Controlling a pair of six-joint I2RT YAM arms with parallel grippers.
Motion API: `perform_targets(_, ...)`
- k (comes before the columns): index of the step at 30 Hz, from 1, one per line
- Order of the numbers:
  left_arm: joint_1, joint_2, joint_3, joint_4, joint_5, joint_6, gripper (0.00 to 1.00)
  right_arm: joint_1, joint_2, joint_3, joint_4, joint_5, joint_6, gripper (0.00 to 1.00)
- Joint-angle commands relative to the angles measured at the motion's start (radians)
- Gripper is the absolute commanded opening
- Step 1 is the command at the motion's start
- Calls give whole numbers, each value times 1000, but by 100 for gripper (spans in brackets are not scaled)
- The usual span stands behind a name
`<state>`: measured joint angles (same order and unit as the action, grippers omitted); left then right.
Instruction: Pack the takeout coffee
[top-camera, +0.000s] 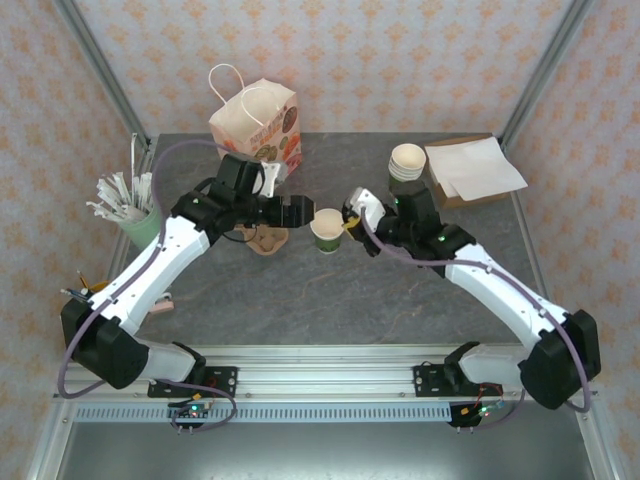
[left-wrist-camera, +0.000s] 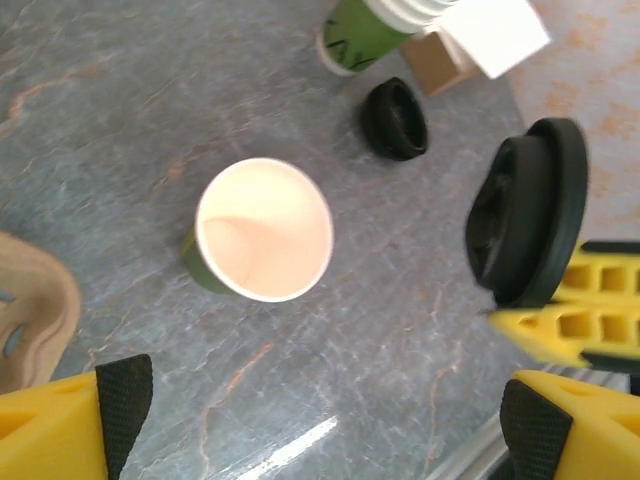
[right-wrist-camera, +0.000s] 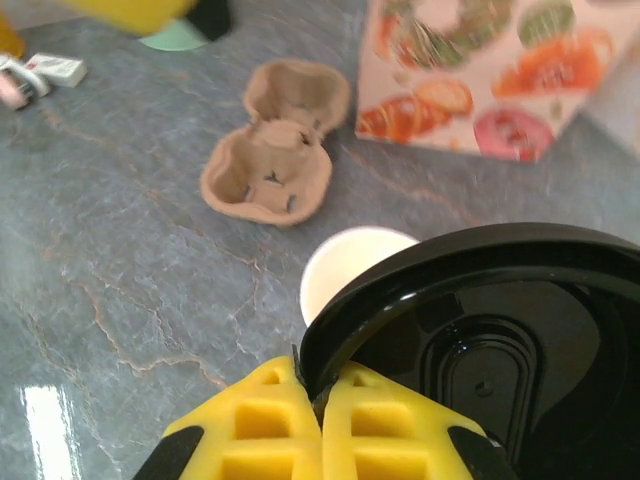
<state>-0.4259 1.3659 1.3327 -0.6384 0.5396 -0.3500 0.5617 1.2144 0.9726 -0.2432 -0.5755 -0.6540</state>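
The takeout coffee cup (top-camera: 327, 230), dark green outside and cream inside, stands upright and lidless mid-table; it is also seen as the cup (left-wrist-camera: 264, 230) and cup (right-wrist-camera: 355, 265). My right gripper (top-camera: 350, 222) is just right of it, shut on the edge of the round black lid (right-wrist-camera: 490, 330), which tilts over the cup's rim. In the right wrist view the gripper (right-wrist-camera: 322, 390) pinches the lid's rim. In the left wrist view the same lid (left-wrist-camera: 530, 215) stands on edge beside the cup. My left gripper (top-camera: 295, 212) hovers left of the cup, open and holding nothing, with the cup ahead of its gripper (left-wrist-camera: 330, 420).
A cardboard cup carrier (top-camera: 265, 240) lies left of the cup. A printed paper bag (top-camera: 257, 122) stands behind. A stack of green cups (top-camera: 407, 162), a second black lid (left-wrist-camera: 394, 118) and a box of napkins (top-camera: 470, 170) sit back right. A mint cup of sticks (top-camera: 140, 215) stands far left.
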Motion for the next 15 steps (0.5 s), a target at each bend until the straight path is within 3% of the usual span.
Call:
perform_targets(1, -4, 4, 68, -92, 113, 100, 93, 74, -26, -51, 80, 41, -302, 0)
perform_targets(7, -14, 12, 166, -199, 249, 244, 90, 160, -24, -26, 34, 123, -489, 0)
perform_targets(12, -117, 62, 260, -315, -185, 279, 82, 196, 0, 5, 21, 137, -561, 0)
perform_targets(15, -124, 131, 333, -367, -172, 288, 78, 217, 18, 16, 0, 160, -642, 0)
